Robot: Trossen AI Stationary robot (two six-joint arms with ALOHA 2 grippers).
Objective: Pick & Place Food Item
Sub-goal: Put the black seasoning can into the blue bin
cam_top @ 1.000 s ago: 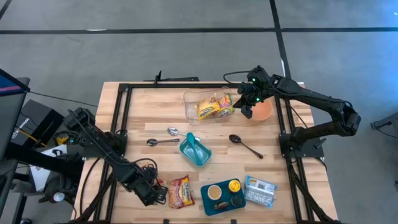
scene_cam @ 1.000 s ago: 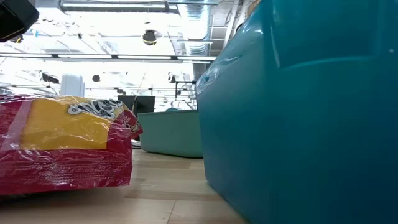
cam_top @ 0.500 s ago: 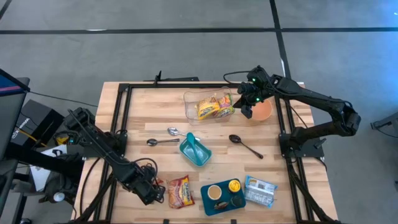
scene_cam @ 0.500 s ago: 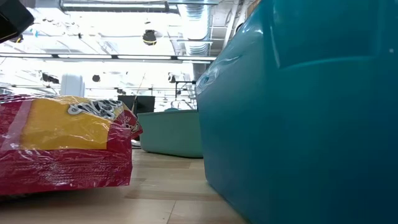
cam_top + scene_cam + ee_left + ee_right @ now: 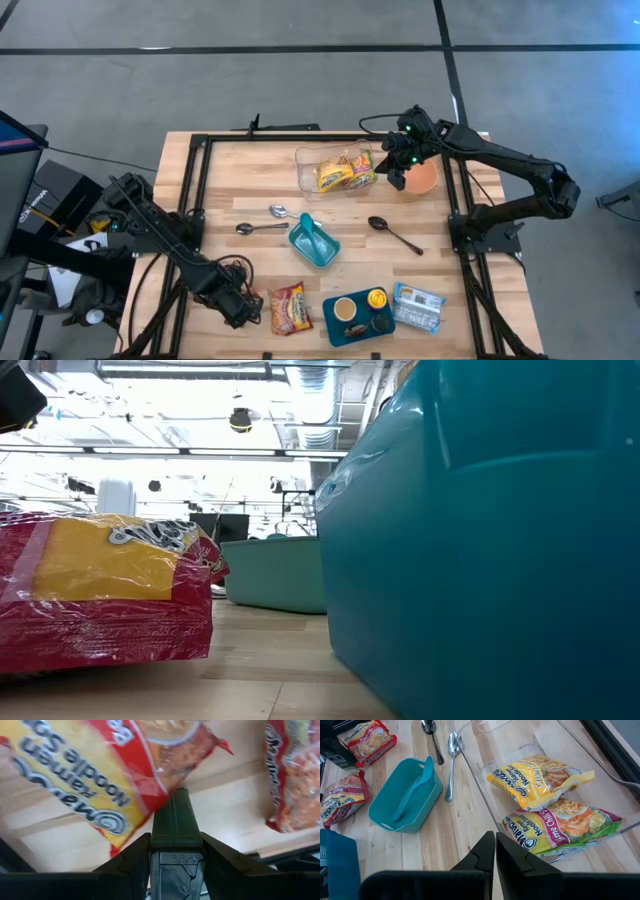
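A red-and-yellow ramen packet (image 5: 90, 765) (image 5: 367, 740) sits at my left gripper (image 5: 248, 305), near the table's near left corner; the gripper points steeply down and is part open. A second red ramen packet (image 5: 290, 308) (image 5: 100, 595) lies flat on the wood just right of it. My right gripper (image 5: 495, 847) hangs shut and empty above the far right of the table, beside a clear container (image 5: 303, 160). Two yellow noodle packets (image 5: 540, 777) lie in that container. My left gripper comes at the ramen packet from above, slanting down, with the dark green object it holds against the packet's red edge (image 5: 150, 802). The arm hides the contact from above. I cannot tell whether the packet is clear of the table.
A teal bowl (image 5: 313, 240) holding a teal scoop stands mid-table. Two metal spoons (image 5: 265, 220) lie left of it, a dark spoon (image 5: 395, 235) right. A teal tray (image 5: 358, 318) with a cup, a blue-white packet (image 5: 418, 307), an orange bowl (image 5: 425, 180) and black frame rails (image 5: 195, 200) flank the space.
My left gripper has tipped a little at the wrist and shifted slightly left; in the low view its dark body has drawn back toward the upper left corner. The packet lying on the table has kept still.
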